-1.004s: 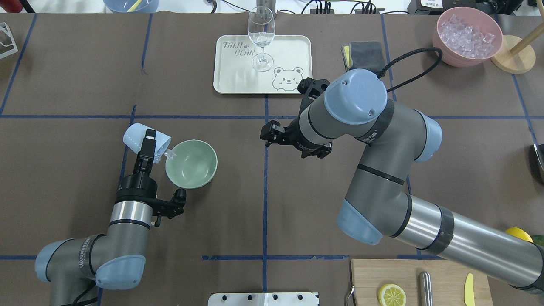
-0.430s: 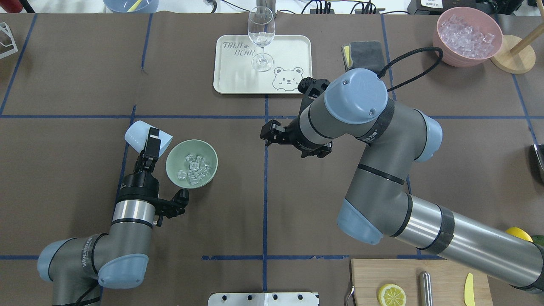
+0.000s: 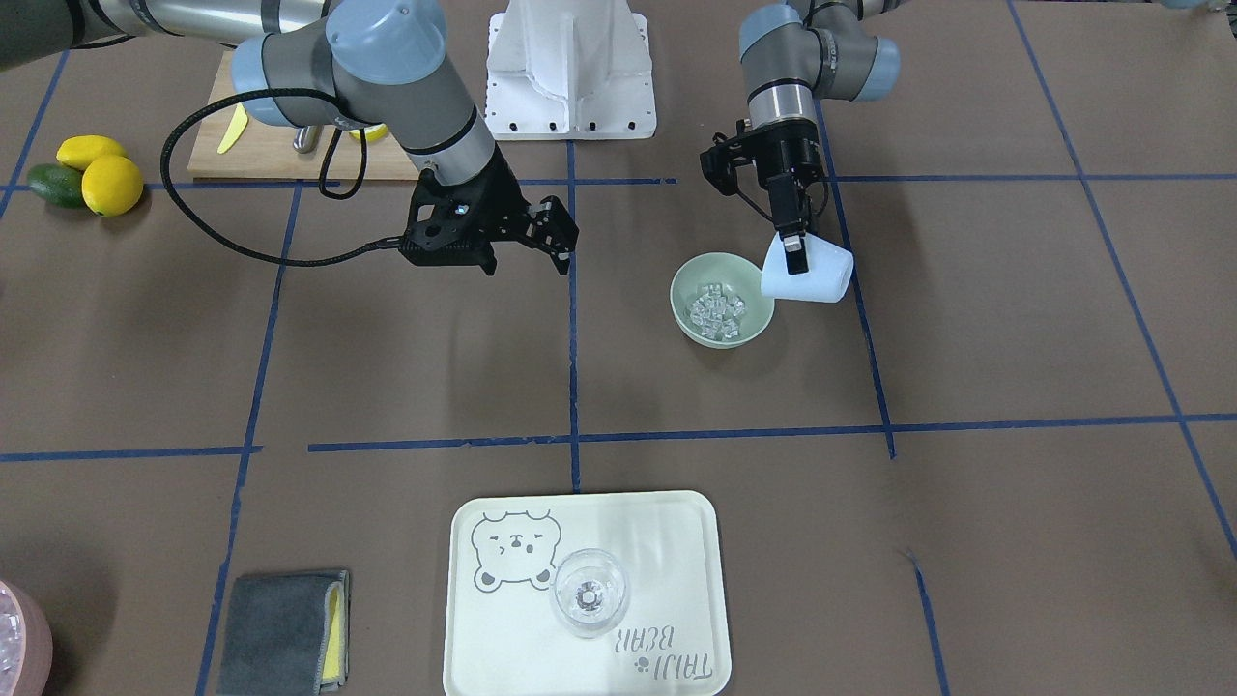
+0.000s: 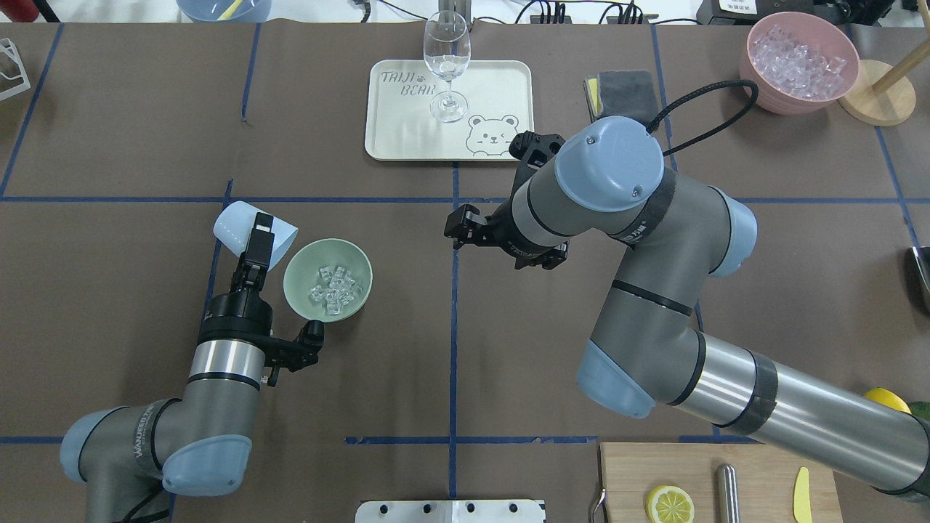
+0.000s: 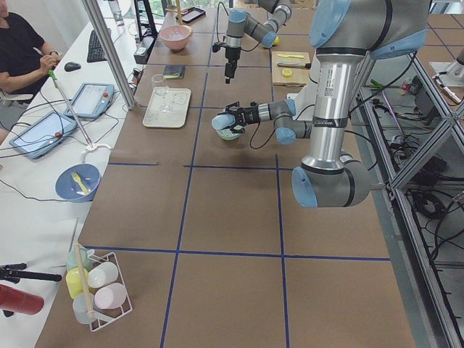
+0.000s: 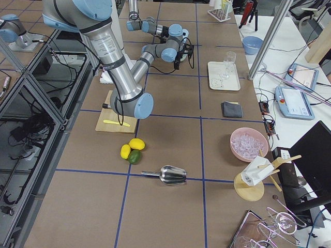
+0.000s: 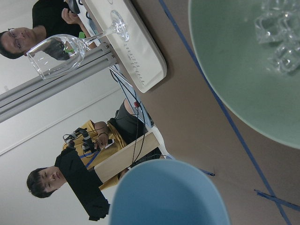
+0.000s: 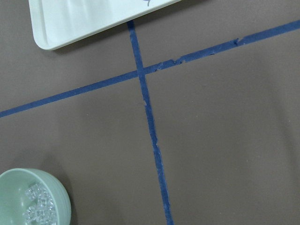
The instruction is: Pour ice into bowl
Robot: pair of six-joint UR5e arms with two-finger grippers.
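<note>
Within the bowl [image 4: 299,292], empty a second ago, ice [image 4: 334,285] lies settled; left pincer [image 4: 259,236] grasps the tilted blue cup [image 4: 231,226] beside its rim; right pincer [image 4: 456,231] released, well apart across the tabletop [image 4: 407,327].

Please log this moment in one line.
left gripper: shut on blue cup, tilted | ice: in bowl | right gripper: open, empty

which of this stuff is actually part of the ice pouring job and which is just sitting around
In use: ice, bowl, blue cup.
Lying about: wine glass, tray, pink bowl, grey cloth, lemon slice.
</note>
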